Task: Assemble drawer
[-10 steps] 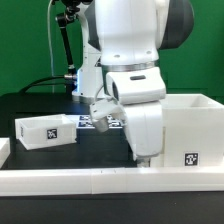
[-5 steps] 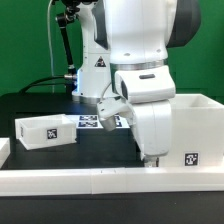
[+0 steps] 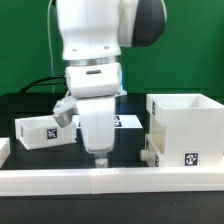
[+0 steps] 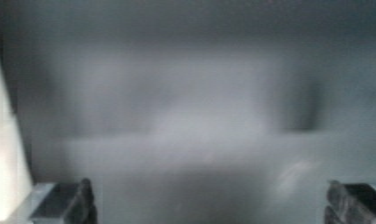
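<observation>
The tall white drawer case (image 3: 186,128) stands at the exterior view's right, open at the top, with a square tag low on its front. A small white tray box (image 3: 44,130) with a tag lies at the exterior view's left. Another white part (image 3: 150,151) shows low against the case's left side; I cannot tell what it is. My gripper (image 3: 100,157) points down between the tray and the case, touching neither. In the blurred wrist view my gripper (image 4: 211,205) is open and empty, with its fingers (image 4: 69,200) far apart.
A long low white rail (image 3: 110,181) runs along the front of the black table. The marker board (image 3: 129,120) lies behind the arm. A black stand with cables stands at the back left.
The arm has swung from in front of the case toward the exterior view's left, uncovering the case. The tray and case have not moved.
</observation>
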`<state>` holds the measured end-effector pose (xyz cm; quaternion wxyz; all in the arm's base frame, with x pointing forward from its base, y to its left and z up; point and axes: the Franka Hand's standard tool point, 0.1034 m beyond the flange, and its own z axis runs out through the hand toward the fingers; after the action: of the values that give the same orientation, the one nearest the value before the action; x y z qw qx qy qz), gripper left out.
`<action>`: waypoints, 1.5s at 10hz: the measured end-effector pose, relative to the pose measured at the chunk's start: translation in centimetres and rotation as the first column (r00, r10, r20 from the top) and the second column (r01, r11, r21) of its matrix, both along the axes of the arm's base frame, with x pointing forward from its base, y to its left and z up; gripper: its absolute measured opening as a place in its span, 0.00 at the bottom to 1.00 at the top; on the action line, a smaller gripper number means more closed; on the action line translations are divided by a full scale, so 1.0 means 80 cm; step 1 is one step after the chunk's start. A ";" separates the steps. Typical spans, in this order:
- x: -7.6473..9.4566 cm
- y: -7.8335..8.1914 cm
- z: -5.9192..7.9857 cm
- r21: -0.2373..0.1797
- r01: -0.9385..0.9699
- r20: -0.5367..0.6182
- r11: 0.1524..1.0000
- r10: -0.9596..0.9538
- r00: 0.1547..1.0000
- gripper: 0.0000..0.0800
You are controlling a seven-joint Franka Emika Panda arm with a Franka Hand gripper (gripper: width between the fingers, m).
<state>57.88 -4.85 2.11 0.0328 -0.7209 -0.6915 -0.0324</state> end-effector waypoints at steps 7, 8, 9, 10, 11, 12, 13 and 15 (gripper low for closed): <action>-0.066 -0.028 0.034 -0.028 0.073 -0.011 0.997 -0.073 0.997 0.81; -0.066 -0.027 0.034 -0.028 0.082 -0.011 0.996 -0.082 0.997 0.81; -0.066 -0.026 0.034 -0.027 0.180 -0.018 0.983 -0.180 0.983 0.81; -0.066 -0.026 0.033 -0.028 0.236 -0.022 0.971 -0.237 0.971 0.81; -0.066 -0.026 0.033 -0.028 0.275 -0.025 0.961 -0.276 0.961 0.81; -0.066 -0.025 0.033 -0.030 0.354 -0.031 0.935 -0.355 0.934 0.81; -0.066 -0.025 0.033 -0.032 0.411 -0.035 0.911 -0.411 0.911 0.81; -0.081 -0.027 0.035 -0.029 0.562 -0.016 0.827 -0.562 0.827 0.81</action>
<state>51.41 -7.01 4.94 0.0216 -0.8930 -0.4489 -0.0240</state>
